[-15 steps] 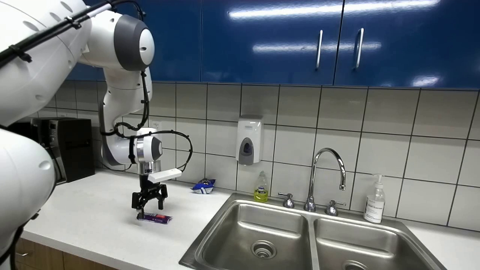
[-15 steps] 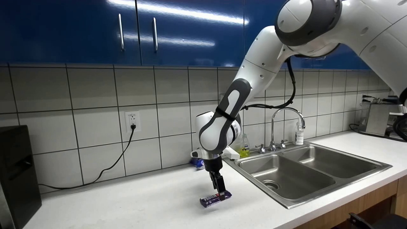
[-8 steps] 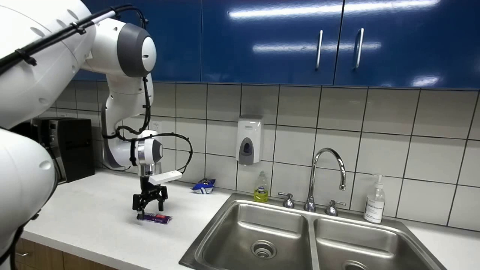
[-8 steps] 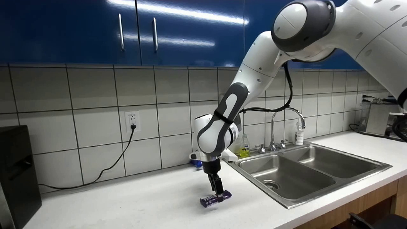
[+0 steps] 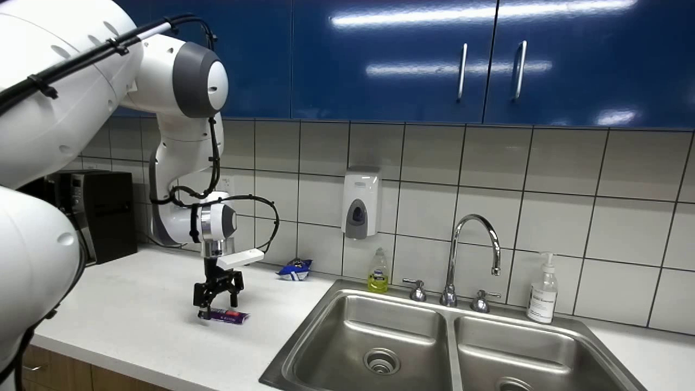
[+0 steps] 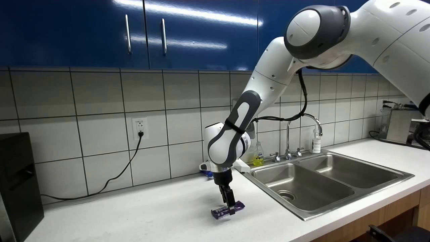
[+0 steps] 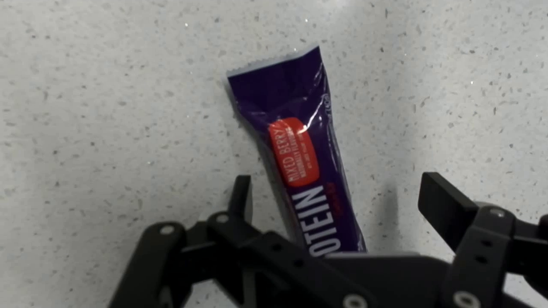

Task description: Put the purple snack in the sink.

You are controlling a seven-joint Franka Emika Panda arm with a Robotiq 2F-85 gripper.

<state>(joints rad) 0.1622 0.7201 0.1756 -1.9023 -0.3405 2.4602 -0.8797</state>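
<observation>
The purple snack (image 5: pixel 229 316) is a flat dark purple bar packet with a red label. It lies on the white counter in both exterior views (image 6: pixel 220 212) and in the wrist view (image 7: pixel 295 145). My gripper (image 5: pixel 219 308) is open and points down over the snack, low near the counter (image 6: pixel 231 211). In the wrist view the two fingers (image 7: pixel 335 184) stand apart on either side of the snack, with gaps to it. The snack's lower end is hidden behind the gripper there. The sink (image 5: pixel 304 331) is a steel double basin beside the snack, also in an exterior view (image 6: pixel 284 199).
A small blue packet (image 5: pixel 295 270) lies by the wall behind the gripper. A yellow soap bottle (image 5: pixel 378 274), a chrome faucet (image 5: pixel 452 260) and a white pump bottle (image 5: pixel 543 298) stand along the sink's back. A black appliance (image 5: pixel 106 217) stands on the counter's far side.
The arm has come down a little, and the gripper sits slightly lower over the snack. The snack has not moved. The fingers stay open.
</observation>
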